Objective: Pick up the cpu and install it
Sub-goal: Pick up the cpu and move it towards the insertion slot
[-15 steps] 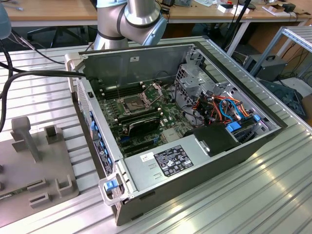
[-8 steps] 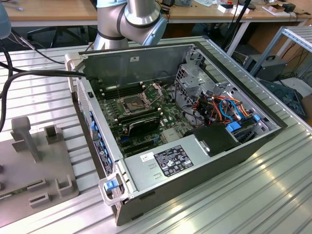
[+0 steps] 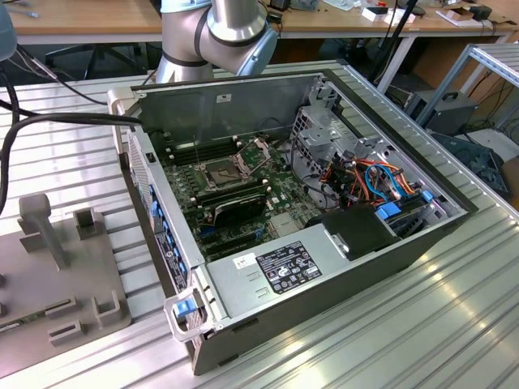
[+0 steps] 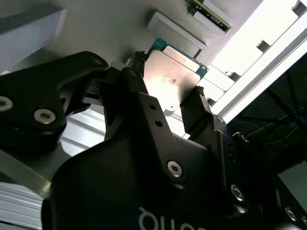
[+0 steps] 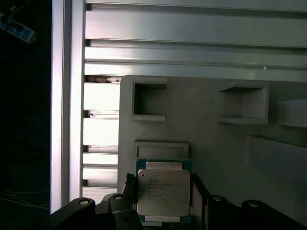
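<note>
The cpu [image 5: 162, 191] [image 4: 170, 79] is a thin square chip with a dull silver top and a green rim. My gripper [image 5: 163, 184] [image 4: 169, 79] is shut on it, one black finger [image 4: 144, 103] pressing one edge and the other finger [image 4: 199, 108] pressing the opposite edge. It sits just over a pale grey fixture plate [image 5: 206, 143], close to a shallow rectangular recess [image 5: 160, 149]. In the exterior view the open computer case [image 3: 324, 267] lies on the table, with the dark square socket [image 3: 220, 172] on its motherboard.
The grey fixture plate [image 3: 49, 267] with raised holders lies at the exterior view's left, on a ribbed aluminium table [image 3: 422, 324]. A black graphics card [image 3: 235, 207] sits below the socket. Cables and drive bays [image 3: 381, 194] crowd the case's right side. The arm's base [image 3: 219, 32] stands behind the case.
</note>
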Controlling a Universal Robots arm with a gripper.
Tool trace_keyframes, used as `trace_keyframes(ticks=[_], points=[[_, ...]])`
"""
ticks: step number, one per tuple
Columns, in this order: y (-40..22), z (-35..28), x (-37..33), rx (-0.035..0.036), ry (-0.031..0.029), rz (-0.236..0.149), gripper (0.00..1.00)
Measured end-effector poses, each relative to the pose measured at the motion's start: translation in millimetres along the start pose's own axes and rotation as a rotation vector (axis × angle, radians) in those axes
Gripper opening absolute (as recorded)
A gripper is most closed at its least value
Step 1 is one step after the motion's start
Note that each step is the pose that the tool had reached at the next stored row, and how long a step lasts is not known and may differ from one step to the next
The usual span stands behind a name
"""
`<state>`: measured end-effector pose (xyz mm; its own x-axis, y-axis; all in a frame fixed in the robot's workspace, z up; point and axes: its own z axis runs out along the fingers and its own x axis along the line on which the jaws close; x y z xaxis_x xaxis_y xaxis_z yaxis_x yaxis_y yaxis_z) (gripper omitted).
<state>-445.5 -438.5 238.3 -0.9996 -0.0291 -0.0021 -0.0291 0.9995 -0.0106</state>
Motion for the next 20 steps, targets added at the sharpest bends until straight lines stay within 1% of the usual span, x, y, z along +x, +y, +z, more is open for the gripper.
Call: trace_keyframes(ticks=[12, 20], points=[[-0.1, -9.2, 0.0, 0.0, 0.0, 0.0, 0.55], [-0.1, -10.0, 0.0, -0.0001, 0.0, 0.0, 0.55]])
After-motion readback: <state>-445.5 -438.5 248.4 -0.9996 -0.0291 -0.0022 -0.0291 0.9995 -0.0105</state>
